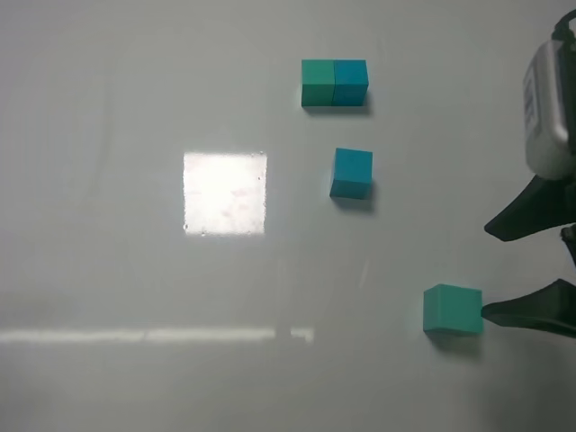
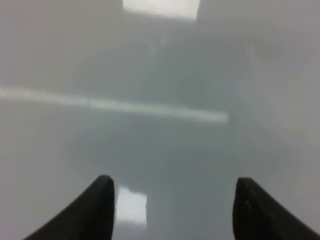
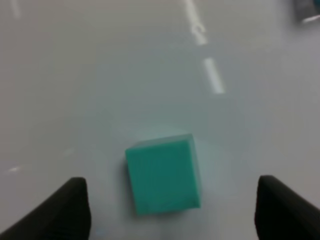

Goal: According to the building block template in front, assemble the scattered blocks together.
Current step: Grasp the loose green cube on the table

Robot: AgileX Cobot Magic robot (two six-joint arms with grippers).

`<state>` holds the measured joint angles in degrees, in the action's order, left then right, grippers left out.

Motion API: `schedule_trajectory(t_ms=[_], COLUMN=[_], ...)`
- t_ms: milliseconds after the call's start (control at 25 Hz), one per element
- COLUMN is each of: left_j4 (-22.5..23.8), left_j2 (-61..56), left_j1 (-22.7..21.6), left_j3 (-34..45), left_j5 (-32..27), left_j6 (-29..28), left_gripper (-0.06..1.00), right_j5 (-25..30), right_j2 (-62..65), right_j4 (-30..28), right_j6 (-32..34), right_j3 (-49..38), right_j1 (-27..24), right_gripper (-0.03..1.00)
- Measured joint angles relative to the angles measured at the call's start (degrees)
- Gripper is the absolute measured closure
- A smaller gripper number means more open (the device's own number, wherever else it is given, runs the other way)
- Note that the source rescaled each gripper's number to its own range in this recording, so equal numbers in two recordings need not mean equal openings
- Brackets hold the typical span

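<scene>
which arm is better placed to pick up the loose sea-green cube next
The right. The right gripper is open, and the sea-green cube sits just ahead of it, in line with the gap between its fingers. The left gripper faces only bare table, with no block in its view.

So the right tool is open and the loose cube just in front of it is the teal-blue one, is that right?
Not quite. The right tool is open, but the loose cube just in front of it is the sea-green cube, as the right wrist view shows; the teal-blue cube lies farther away.
</scene>
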<state>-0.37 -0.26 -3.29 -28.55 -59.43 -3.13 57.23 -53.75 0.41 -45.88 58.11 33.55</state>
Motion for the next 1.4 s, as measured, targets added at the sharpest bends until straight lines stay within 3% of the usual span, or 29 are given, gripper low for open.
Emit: schedule_trajectory(t_ms=[240,440,640,800,1160,1400], left_j4=[0.0,0.0,0.0,0.0,0.0,0.0], left_j2=[0.0,0.0,0.0,0.0,0.0,0.0], left_j1=[0.0,0.0,0.0,0.0,0.0,0.0], left_j3=[0.0,0.0,0.0,0.0,0.0,0.0], left_j5=[0.0,0.0,0.0,0.0,0.0,0.0], left_j6=[0.0,0.0,0.0,0.0,0.0,0.0], left_gripper=[0.63,0.65,0.66,0.66,0.67,0.67], right_j5=[-4.7,-5.2,-5.6,-6.8,-12.7,-14.5], right_j2=[-0.1,-3.1,-6.0,-6.8,-7.3,-7.4], right_j4=[-1.3,-2.8,-3.2,-4.7,-9.5,-11.2], right_j6=[1.1,2.1,2.3,2.5,6.8,8.8], right_j3=[-4.9,-4.9,-4.9,-5.2,-9.6,-10.0], right_j1=[1.1,1.1,1.1,1.1,1.1,1.1], right_gripper=[0.15,0.14,0.01,-0.02,-0.03,0.06])
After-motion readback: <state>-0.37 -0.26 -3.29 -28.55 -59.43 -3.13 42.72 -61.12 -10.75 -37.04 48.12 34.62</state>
